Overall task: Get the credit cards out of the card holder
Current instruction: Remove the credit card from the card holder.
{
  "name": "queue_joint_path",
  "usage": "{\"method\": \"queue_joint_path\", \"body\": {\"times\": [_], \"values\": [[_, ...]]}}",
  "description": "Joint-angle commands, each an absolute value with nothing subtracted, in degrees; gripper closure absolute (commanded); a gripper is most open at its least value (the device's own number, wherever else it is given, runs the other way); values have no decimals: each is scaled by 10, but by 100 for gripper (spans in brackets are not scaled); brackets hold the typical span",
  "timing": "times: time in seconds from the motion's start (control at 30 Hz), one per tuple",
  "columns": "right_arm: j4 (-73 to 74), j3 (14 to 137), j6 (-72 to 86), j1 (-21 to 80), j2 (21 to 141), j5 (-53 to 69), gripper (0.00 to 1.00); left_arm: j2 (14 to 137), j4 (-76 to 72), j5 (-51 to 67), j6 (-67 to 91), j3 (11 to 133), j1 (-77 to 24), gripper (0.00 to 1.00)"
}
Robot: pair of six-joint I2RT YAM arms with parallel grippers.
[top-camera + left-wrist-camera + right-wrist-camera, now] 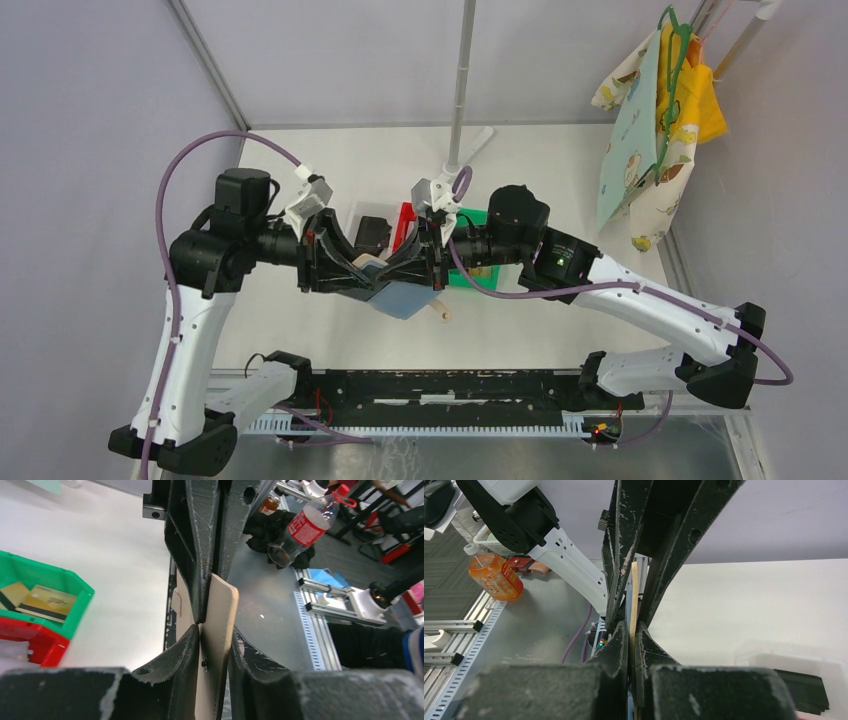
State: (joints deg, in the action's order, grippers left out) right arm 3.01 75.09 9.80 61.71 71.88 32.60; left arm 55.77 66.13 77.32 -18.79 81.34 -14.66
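My right gripper holds the tan card holder (405,300) in the air between the grippers, above the table's near middle; its light blue inner side shows from above. My left gripper (368,275) is closing on one tan panel (220,625), with its fingers still slightly open. My right gripper (418,268) is shut on the other panel, seen edge-on in the right wrist view (634,595). Two gold credit cards (47,602) with a dark stripe lie in the green bin (75,585). I cannot see any cards inside the holder.
A red bin (405,225) and the green bin (470,275) stand behind the grippers, with a black boxy object (372,232) in a clear tray. A pole (462,90) rises at the back. Cloth on a hanger (650,130) hangs at the right.
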Motion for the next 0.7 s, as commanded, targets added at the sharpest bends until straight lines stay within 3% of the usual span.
{"method": "queue_joint_path", "body": {"times": [0.0,0.1,0.2,0.23,0.3,0.37,0.53,0.67], "values": [[-1,752,100,612,696,334,100,571,639,836,-141,828,-149,66],[-4,752,101,611,690,333,100,569,639,834,-142,820,-149,71],[-3,756,106,609,689,333,89,568,639,814,-139,822,-149,90],[-3,758,111,606,689,331,82,569,639,802,-137,824,-149,96],[-3,758,127,599,685,316,52,571,638,771,-131,827,-148,98],[-6,751,150,586,673,281,34,573,629,731,-117,826,-148,98],[-78,691,273,525,607,213,28,573,583,652,-56,814,-146,98],[-175,620,360,522,577,233,28,567,543,615,-12,802,-145,98]]}}
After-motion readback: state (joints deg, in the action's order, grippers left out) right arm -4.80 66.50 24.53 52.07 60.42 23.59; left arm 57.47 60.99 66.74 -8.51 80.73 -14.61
